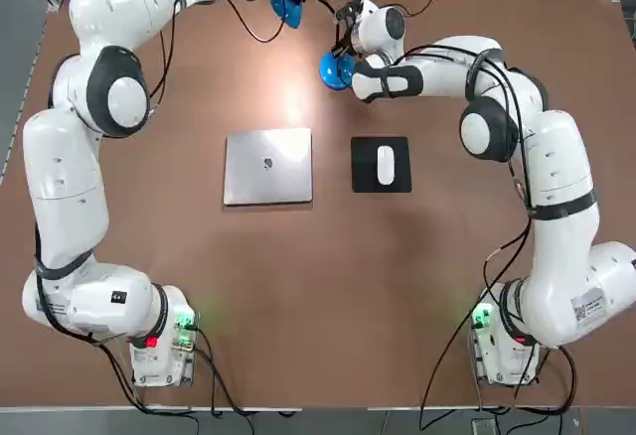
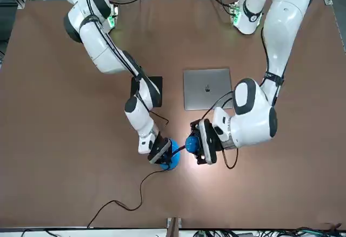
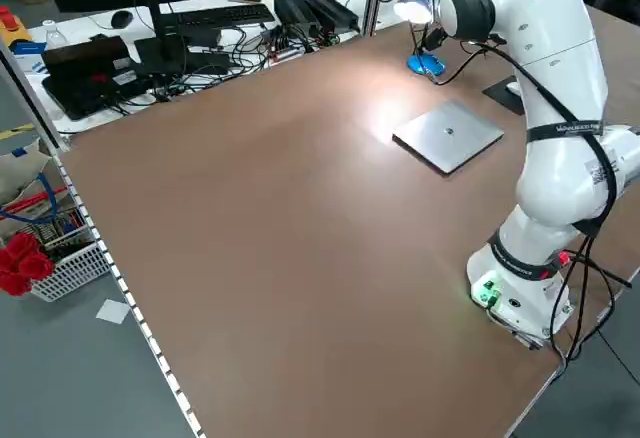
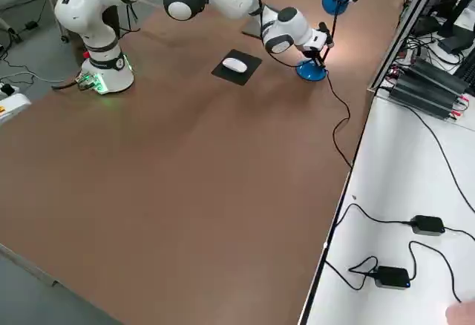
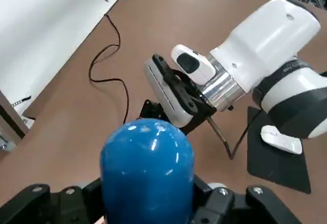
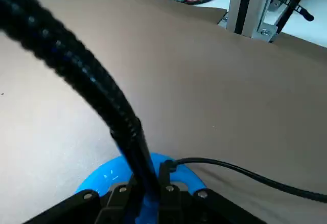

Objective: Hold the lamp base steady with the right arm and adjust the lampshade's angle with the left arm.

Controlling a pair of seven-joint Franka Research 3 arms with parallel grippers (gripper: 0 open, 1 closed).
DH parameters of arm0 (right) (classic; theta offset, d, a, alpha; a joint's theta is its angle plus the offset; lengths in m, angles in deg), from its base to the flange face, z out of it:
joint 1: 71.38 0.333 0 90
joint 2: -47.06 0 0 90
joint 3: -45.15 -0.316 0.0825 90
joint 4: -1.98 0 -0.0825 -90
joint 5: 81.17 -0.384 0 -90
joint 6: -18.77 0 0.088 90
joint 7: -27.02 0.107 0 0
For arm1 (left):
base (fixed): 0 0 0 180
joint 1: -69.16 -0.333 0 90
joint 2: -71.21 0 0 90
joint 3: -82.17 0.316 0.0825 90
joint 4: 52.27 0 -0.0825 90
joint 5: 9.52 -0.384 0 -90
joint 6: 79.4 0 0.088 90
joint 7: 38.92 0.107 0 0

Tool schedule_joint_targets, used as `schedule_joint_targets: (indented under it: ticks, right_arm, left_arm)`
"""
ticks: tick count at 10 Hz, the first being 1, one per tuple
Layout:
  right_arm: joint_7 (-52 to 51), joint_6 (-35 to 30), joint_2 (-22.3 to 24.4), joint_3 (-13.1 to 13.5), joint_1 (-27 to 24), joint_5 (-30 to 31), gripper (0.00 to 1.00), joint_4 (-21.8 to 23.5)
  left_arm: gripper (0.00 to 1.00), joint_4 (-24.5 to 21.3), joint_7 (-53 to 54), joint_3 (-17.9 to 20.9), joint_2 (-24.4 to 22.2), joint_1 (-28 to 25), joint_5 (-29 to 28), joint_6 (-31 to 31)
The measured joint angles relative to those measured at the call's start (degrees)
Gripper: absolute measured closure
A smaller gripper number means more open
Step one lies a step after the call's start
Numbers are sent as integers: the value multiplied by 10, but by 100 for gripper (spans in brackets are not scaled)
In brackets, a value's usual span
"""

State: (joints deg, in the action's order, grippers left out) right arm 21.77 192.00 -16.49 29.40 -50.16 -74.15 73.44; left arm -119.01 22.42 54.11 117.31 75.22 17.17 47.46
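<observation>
The lamp base (image 1: 333, 71) is a glossy blue disc at the far middle of the table, with a thin black neck (image 6: 76, 65) rising from it. My right gripper (image 1: 344, 50) reaches down onto the disc, and its fingers (image 6: 118, 196) are shut on the lamp base around the foot of the neck. The blue lampshade (image 1: 288, 5) hangs above the table's far edge. My left gripper (image 2: 203, 142) is shut on it from both sides. Seen from the left wrist, the lampshade (image 5: 147, 170) fills the gap between the fingers, with the right gripper (image 5: 173, 101) beyond it.
A closed silver laptop (image 1: 268, 165) lies mid-table, with a white mouse (image 1: 385, 165) on a black pad (image 1: 382, 182) to its right. The lamp's black cord (image 2: 130, 199) trails to the far table edge. Beyond that edge stands a desk with cables and power bricks (image 4: 392, 276).
</observation>
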Motion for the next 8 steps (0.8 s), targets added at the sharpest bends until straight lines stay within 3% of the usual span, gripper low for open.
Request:
schedule_joint_targets:
  ticks: [8]
  right_arm:
    - [0, 0, 0, 0, 0, 0, 85, 0]
  left_arm:
    - [53, 1, -132, -4, 0, 0, 7, -3]
